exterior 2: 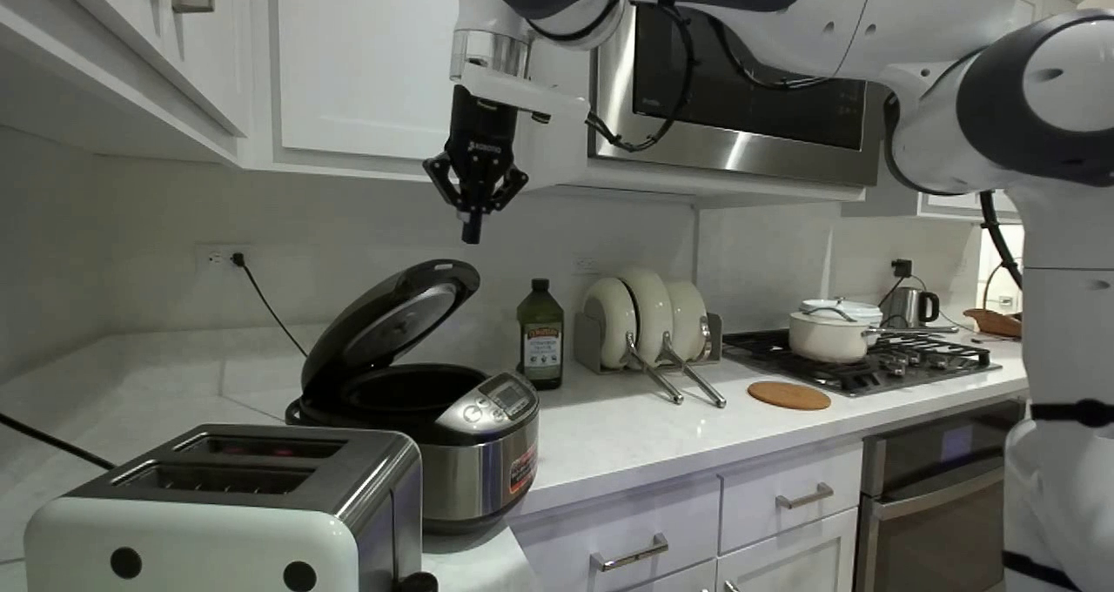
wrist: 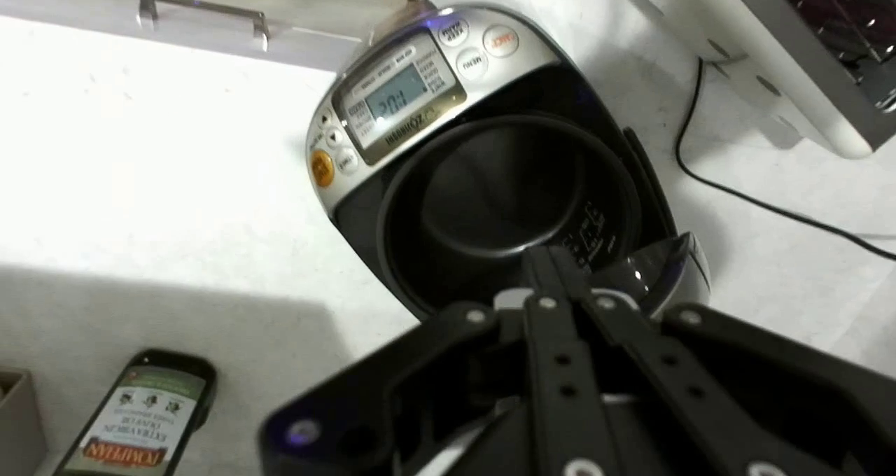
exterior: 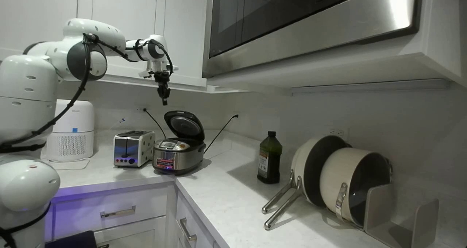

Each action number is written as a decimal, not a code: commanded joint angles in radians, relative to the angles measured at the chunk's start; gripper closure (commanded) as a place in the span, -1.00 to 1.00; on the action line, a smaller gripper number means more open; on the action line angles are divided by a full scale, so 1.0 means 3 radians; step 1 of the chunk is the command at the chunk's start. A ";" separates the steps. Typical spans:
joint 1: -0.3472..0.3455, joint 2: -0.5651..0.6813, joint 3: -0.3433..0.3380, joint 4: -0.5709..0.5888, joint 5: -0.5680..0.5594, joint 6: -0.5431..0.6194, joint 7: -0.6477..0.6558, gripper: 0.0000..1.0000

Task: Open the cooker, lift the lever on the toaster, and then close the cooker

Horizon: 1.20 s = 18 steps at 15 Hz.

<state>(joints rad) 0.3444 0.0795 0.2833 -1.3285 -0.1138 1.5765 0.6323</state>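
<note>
In an exterior view, the cooker (exterior: 179, 157) stands on the white surface (exterior: 222, 189) with its lid (exterior: 185, 126) raised, just beside the toaster (exterior: 134, 148). A red sticker (exterior: 165, 163) on the cooker is too small to read. The toaster's lever (exterior: 125, 155) sits low on its front. The arm (exterior: 80, 47) reaches across with its wrist bent, and the claw (exterior: 165, 102) hangs pointing down above the lid, apart from it.

In an exterior view, white lettering on the claw's black body (exterior 2: 481, 131) seems to read ROBOTIQ. Its fingers (exterior 2: 471, 226) are pressed together, tips just over the lid's upper edge. A reddish glow shows in a slot (exterior 2: 252, 447) of the toaster.

In the wrist view, the print stands upside down. ZOJIRUSHI runs alongside the cooker's display (wrist: 397, 98), whose digits look like 1:02, though blurred. The buttons (wrist: 472, 63) include MENU, KEEP WARM, TIMER and an orange-lettered CANCEL. The bottle (wrist: 140, 413) says POMPEIAN on a red band, with EXTRA VIRGIN OLIVE OIL beside it. The claw comes in from the lower edge, fingers together in front of the inner pot (wrist: 504, 189).
</note>
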 commanded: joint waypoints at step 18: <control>-0.0162 -0.0270 -0.0076 -0.0384 0.1114 -0.1126 -0.0325 -0.08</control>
<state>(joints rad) 0.3140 0.0794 0.2744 -1.3704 0.1841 1.2687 0.5722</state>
